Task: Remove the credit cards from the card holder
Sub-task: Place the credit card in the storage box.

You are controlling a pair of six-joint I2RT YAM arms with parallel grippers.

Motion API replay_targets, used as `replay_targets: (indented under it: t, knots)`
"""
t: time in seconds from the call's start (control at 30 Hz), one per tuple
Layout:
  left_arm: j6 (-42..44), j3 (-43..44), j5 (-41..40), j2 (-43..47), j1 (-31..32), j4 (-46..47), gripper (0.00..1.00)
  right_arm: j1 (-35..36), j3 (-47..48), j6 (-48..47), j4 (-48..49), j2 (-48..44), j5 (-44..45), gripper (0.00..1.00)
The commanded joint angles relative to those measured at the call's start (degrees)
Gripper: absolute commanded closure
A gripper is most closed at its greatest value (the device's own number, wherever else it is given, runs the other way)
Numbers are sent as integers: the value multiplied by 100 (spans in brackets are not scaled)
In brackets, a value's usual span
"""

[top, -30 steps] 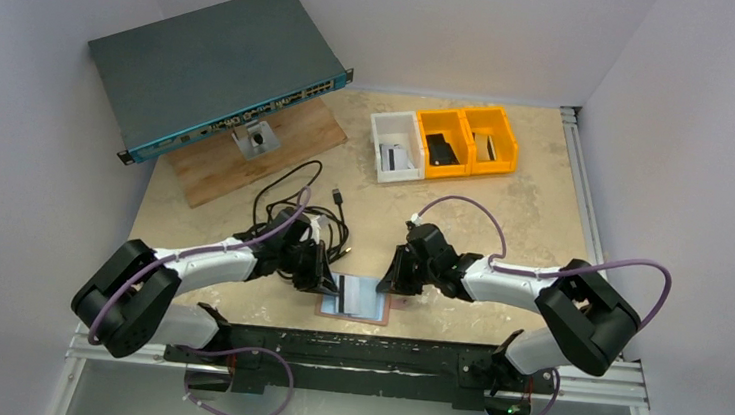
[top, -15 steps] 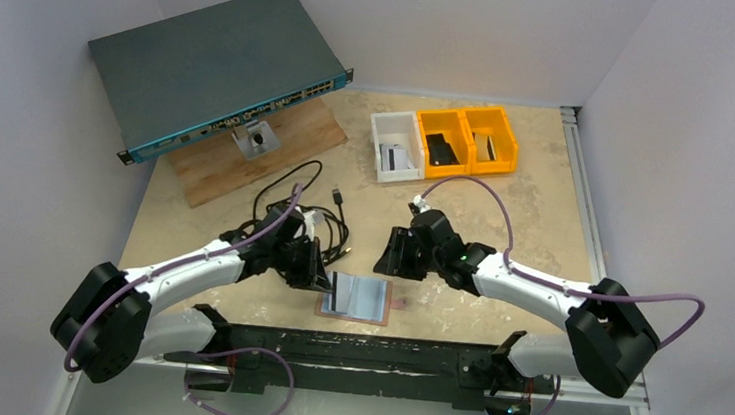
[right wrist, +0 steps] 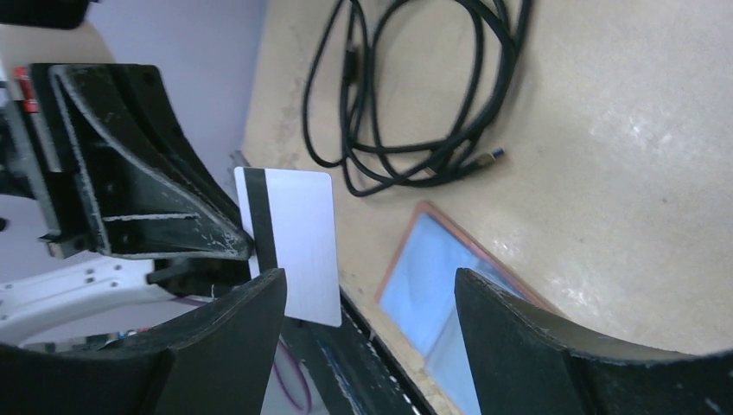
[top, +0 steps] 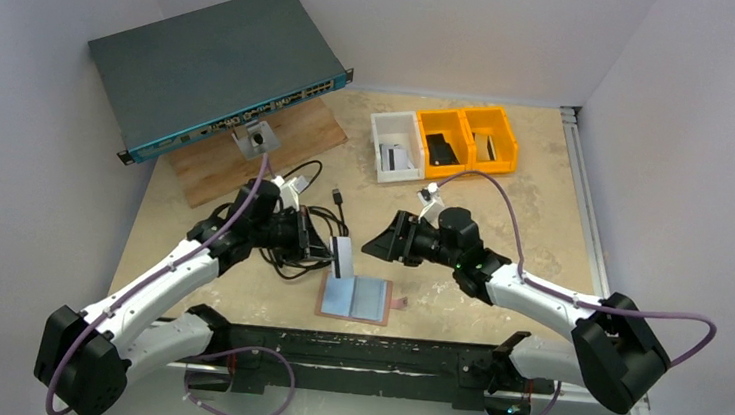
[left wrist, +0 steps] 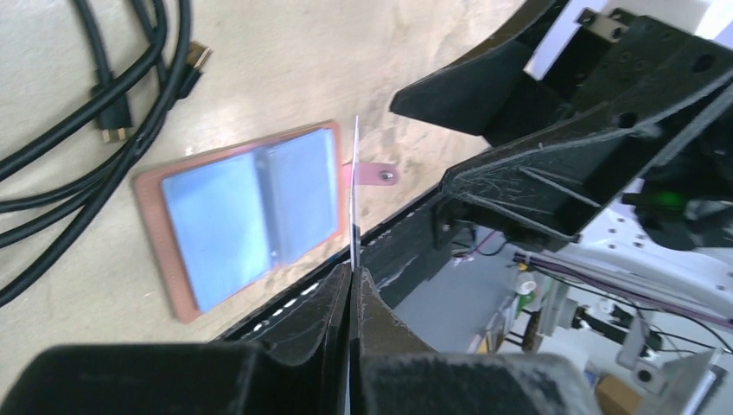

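A mottled beige table (top: pixel 546 183) fills the space, and at its far left corner a flat grey network switch (top: pixel 210 63) with a teal front lies tilted across a wooden board (top: pixel 222 165). Three small plastic bins sit near the far edge, one white (top: pixel 396 147) and two orange (top: pixel 468 139). A loose coil of black cable (top: pixel 289 201) lies just behind the left arm.

The left gripper (top: pixel 329 251) is fully closed, its black fingers pinching one credit card (top: pixel 343 256) by its edge and holding it upright in the air above the table. From the right wrist that card (right wrist: pixel 290 246) shows a white face with a black stripe down one side; from the left wrist it appears edge-on, a thin pale line.

The right gripper (top: pixel 380 244) stands wide open with nothing between its scuffed black fingers (right wrist: pixel 527 346); it faces the card, close to it but apart.

The card holder (top: pixel 356 298) lies open and flat near the table's near edge, between the two arms: a reddish-brown leather rim around two clear, bluish-looking pockets, with a small snap tab (left wrist: pixel 376 175) sticking out on one side.
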State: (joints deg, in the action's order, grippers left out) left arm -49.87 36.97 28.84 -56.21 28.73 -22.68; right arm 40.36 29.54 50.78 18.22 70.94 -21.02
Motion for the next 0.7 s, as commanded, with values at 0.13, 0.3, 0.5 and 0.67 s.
replay_targets:
  t: [0.13,0.3,0.5,0.67]
  knots:
    - [-1143,132,1046,166,-259,1678,100,-182,-136,717,2026,-182,-981,28]
    - [-1627,-47,1321,-12,-263,2617,100,-248,-235,1106,2660,-79,-1186,33]
    - [-1608,-58,1432,-159,-263,2669,100,-335,-283,1311,2839,-133,-1283,52]
    - [-1471,-19,1531,-304,-263,2603,100,-347,-221,1313,2767,-107,-1369,86]
